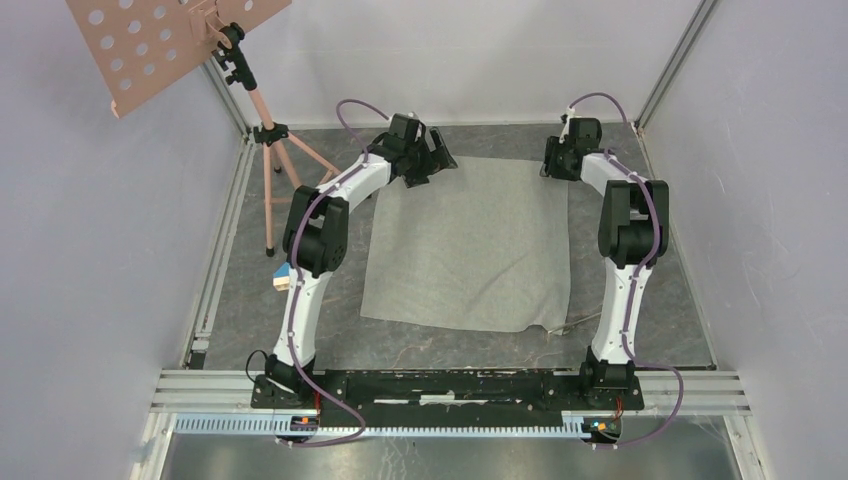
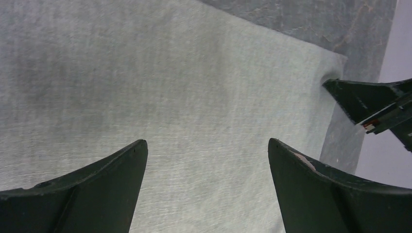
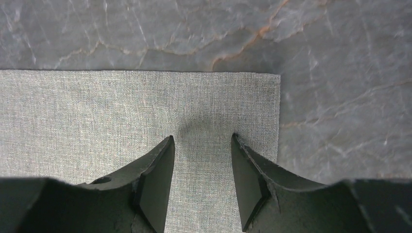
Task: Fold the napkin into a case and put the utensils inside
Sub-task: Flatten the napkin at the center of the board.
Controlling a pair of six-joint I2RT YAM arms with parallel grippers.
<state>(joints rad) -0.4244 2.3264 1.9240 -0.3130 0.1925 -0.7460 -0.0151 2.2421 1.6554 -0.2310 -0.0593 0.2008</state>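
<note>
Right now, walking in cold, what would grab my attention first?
First, the big pale grey-green napkin, spread flat in the middle of the dark marbled table. Next, the robot's left gripper and right gripper, both open, poised over the napkin's far edge and far right corner. A pinkish perforated board on a tripod stands out at the far left.

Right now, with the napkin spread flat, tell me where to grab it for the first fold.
Pinch the napkin at its far corners, such as the one in the right wrist view, coming straight down. It lies spread flat, so only edges and corners offer a lip. The left gripper and right gripper are both open near them.
</note>
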